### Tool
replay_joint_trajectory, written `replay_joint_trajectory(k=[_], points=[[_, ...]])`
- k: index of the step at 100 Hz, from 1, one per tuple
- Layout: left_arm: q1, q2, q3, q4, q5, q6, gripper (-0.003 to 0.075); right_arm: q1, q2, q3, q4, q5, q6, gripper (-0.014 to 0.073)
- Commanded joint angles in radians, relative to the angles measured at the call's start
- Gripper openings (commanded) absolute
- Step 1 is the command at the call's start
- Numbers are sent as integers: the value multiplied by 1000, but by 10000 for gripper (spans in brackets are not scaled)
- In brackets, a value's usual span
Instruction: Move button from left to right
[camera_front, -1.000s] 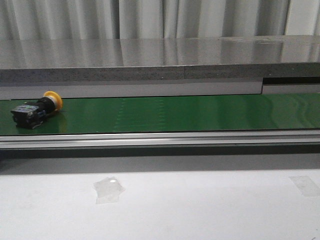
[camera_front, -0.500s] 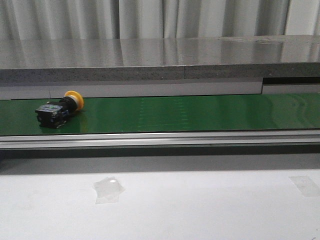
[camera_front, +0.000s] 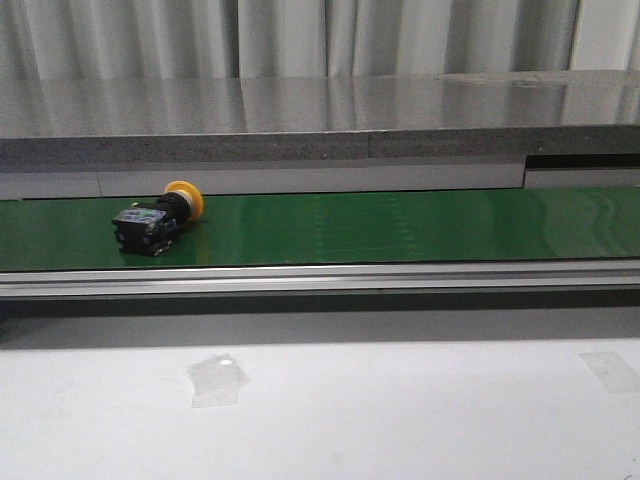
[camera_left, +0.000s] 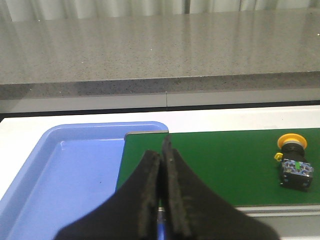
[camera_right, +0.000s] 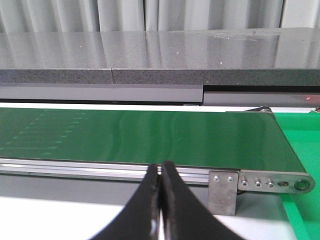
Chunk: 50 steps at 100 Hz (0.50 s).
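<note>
Grey pleated curtains hang behind a speckled grey stone ledge (camera_front: 320, 120), and below it a glossy green conveyor belt (camera_front: 400, 225) runs across the middle of the front view, with a plain white worktop (camera_front: 400, 410) filling the bottom.

The button (camera_front: 160, 215), a small push switch with a round yellow-orange mushroom cap on a black boxy body, lies on its side on the belt at middle left of the front view, cap pointing up and right. Nothing is touching it.

Our left pincer (camera_left: 161, 165) is clenched with nothing in it, hanging over the belt's end next to a shallow blue plastic tray (camera_left: 75, 165); the button sits well off at right in that view. Our right pincer (camera_right: 160, 180) is clenched empty too, just in front of the belt's silver side rail (camera_right: 75, 167) near the far roller end.

Our guess: the button is the belt's job for now, so we'd keep both pincers off the belt. For the pickup we'd spread the right pincer early and grip the square body, not the rounded cap, which looks slippery.
</note>
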Motion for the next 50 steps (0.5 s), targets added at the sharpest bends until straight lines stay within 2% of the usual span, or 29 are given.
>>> replay_joint_trajectory(k=[1, 50], points=[[-7, 5, -27, -23, -68, -1, -20, -5, -17, -16, -7, -83, -3, -101], [-7, 5, -27, -23, -68, -1, -20, -5, -17, -20, -7, -110, -3, -101]])
